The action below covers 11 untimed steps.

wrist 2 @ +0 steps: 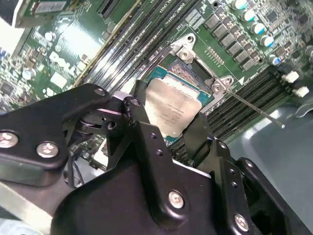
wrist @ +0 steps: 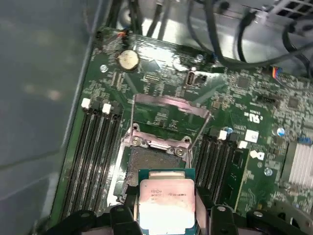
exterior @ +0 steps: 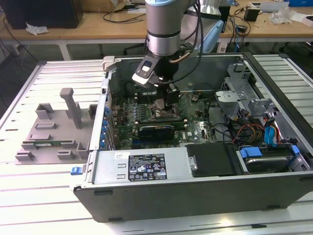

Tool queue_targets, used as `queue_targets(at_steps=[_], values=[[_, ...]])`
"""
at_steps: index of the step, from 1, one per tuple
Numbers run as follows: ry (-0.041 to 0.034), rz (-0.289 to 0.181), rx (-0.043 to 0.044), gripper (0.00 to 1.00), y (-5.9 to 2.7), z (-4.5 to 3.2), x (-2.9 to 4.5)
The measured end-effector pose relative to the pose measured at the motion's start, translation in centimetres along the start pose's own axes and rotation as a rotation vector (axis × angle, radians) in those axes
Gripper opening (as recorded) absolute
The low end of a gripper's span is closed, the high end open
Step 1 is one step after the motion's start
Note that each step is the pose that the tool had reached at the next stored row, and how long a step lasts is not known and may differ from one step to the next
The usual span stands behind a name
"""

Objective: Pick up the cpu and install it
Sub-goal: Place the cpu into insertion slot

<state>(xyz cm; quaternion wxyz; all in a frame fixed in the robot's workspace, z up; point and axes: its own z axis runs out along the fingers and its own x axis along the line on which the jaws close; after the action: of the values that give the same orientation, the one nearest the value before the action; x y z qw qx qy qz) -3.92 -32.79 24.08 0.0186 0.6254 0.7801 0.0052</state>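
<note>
**One cpu (wrist: 166, 203), a small flat square chip with a shiny silver metal top and a thin green rim.** We see it lying level, its silver printed face turned up toward both wrist cameras. Being square, it shows no long axis. Its edges sit at a slight angle to those of the single dark square socket (wrist: 146, 159).

**Position.** The chip sits over the socket, overlapping its near edge. We cannot tell whether it touches the socket.

**Arm.** One grey-and-silver robot arm (exterior: 164, 24) drops straight down into one open grey metal computer case (exterior: 195, 191). Its black gripper (exterior: 168, 100) points at the green motherboard (wrist: 244, 88).

**Grip.** In the second wrist view, the two black fingers (wrist 2: 139, 110) are closed against opposite edges of the chip and clasp it.

**Surroundings.**
- The socket's one hinged metal load plate (wrist: 168, 110) stands swung open.
- Two banks of black memory slots (wrist: 95, 147) flank the socket.
- One round silver coin cell (wrist: 128, 59) lies beyond the load plate.
- One grey moulded fixture tray (exterior: 54, 132) rests outside the case, on the exterior view's left.
</note>
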Motion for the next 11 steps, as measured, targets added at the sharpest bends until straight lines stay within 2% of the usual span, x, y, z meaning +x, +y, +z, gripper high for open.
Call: queue_targets(at_steps=[1,2,3,4,5,6,7,8,9,11], values=[[-0.0019,0.062,0.0013,0.54,0.01,0.01,0.00],[-0.0031,0.100,0.0022,0.54,0.01,0.02,0.00],[-0.0041,0.131,0.0029,0.54,0.01,0.03,0.00],[-0.0044,0.140,0.0031,0.54,0.07,0.07,0.23],[-0.0057,0.181,0.0040,0.54,0.40,0.79,0.46],[-0.0092,0.181,0.0045,0.54,0.60,1.37,0.97],[-0.0182,0.182,0.0056,0.54,0.63,1.79,1.12],[-0.0224,0.184,0.0064,0.54,0.62,2.11,1.18],[-0.0242,0.190,0.0067,0.54,0.61,2.72,1.22],[-0.0245,0.196,0.0068,0.54,0.60,3.01,1.24]])
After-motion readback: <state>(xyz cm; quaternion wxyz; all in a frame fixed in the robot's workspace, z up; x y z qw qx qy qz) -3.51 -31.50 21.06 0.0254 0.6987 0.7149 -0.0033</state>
